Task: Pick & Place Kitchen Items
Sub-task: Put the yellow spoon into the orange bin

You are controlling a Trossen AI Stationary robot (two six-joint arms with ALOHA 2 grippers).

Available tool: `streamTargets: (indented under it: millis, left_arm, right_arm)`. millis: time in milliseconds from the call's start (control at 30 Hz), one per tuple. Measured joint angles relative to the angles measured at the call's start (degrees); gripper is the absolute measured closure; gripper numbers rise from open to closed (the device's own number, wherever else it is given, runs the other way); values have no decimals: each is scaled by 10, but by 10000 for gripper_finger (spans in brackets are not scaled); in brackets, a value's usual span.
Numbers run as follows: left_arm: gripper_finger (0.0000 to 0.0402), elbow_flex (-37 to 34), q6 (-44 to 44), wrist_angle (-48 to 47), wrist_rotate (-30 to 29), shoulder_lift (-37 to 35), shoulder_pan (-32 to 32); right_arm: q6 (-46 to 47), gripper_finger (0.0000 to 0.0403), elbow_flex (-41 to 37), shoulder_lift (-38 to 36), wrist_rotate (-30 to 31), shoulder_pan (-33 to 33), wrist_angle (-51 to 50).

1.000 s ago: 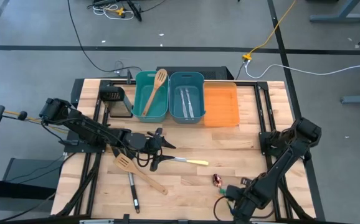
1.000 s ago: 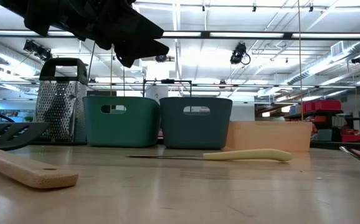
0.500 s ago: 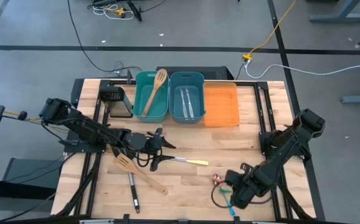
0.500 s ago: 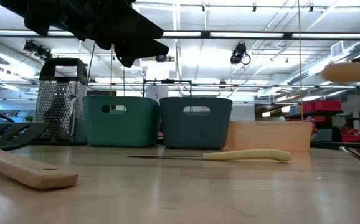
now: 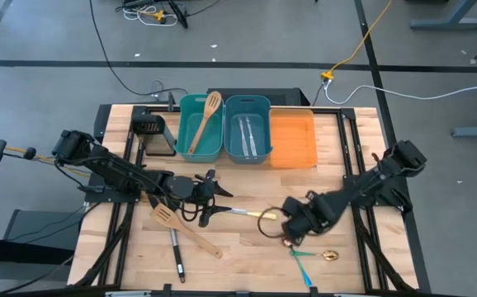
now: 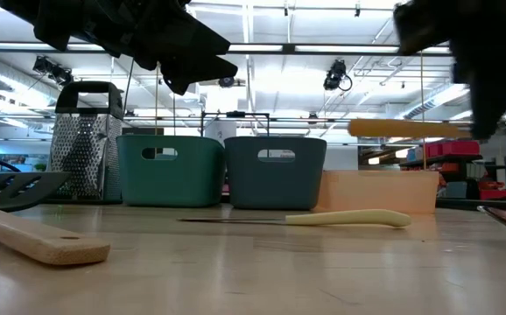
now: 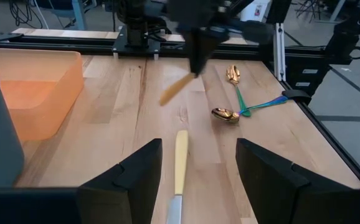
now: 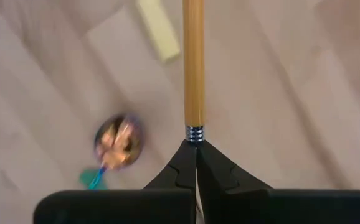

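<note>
The slatted wooden table (image 5: 321, 181) bears two teal bins (image 5: 222, 128) and one orange bin (image 5: 292, 140). Two wooden spatulas (image 5: 185, 229) and one yellow-handled knife (image 5: 251, 214) show. The left gripper (image 5: 214, 196) gapes empty, and the right gripper (image 8: 195, 163) pinches a wooden-handled utensil (image 8: 193, 62).

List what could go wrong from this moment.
1. The right gripper pinches the wooden-handled utensil only at its metal collar, with the handle sticking far out, so it may pivot or slip.
2. That handle hangs close to the yellow-handled knife, over which the open left gripper hovers, so the arms could clash.
</note>
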Motion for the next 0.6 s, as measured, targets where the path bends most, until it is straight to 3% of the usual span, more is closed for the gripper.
streamTargets:
  millis: [600]
  left_arm:
    - [191,0,1,-1,0,0,0]
  right_arm:
    - [-82,399,0,-77,59,-180,-29]
